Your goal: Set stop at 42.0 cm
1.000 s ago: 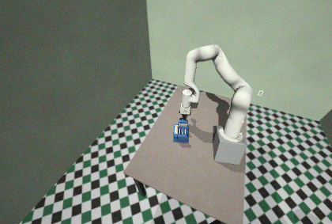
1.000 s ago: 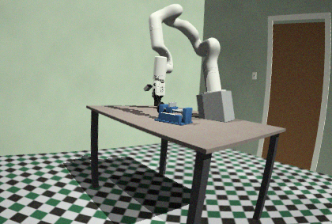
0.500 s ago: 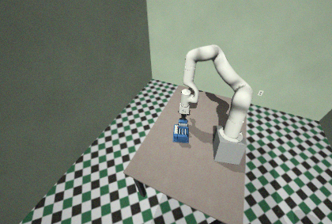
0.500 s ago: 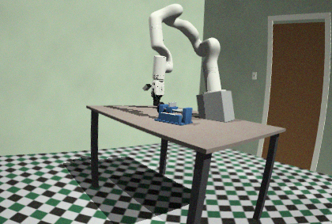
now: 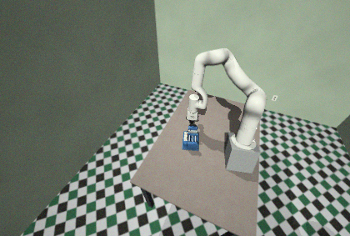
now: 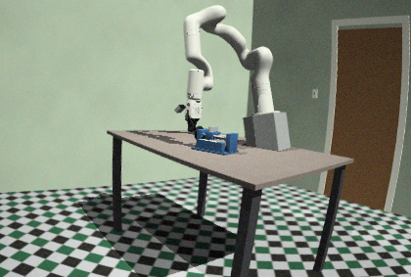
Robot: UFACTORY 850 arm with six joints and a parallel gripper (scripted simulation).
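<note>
Brown table stands on checkered floor.

Six-joint arm of smooth white rounded links with thin grey seams at the joints, mounted on a plain grey block pedestal. White cylindrical wrist; small dark hand below it.

The arm rises from its base, arches high, then drops through a bent elbow to a vertical wrist. The hand points straight down, low over the worktop, its fingers closed narrow on the handwheel, too small to make out clearly.
</note>
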